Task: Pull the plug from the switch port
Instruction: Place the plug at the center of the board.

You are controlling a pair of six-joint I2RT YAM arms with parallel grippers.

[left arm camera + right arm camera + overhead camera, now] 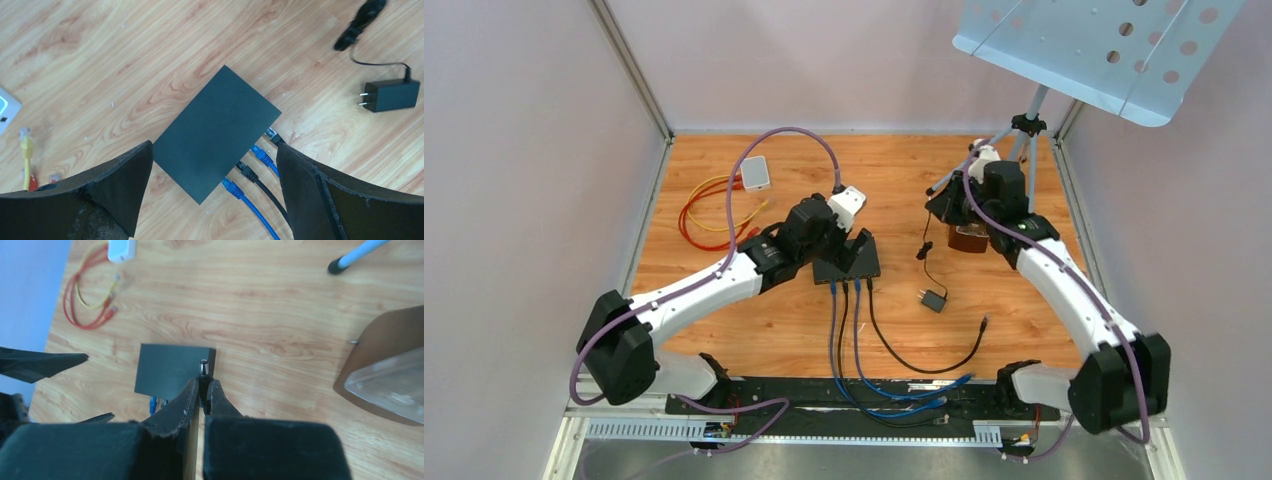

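The black switch lies flat mid-table, with two blue plugs and two black plugs in the ports on its near edge. My left gripper is open and hovers over the switch, one finger on each side, touching nothing. My right gripper is shut on a black barrel plug with a metal tip. It holds the plug up off the wood, right of the switch. The plug's thin cord hangs down to the black power adapter.
A white box with red and yellow cables lies at the back left. A brown base with a clear container and a tripod stand are at the back right. A loose black cable curves near the front.
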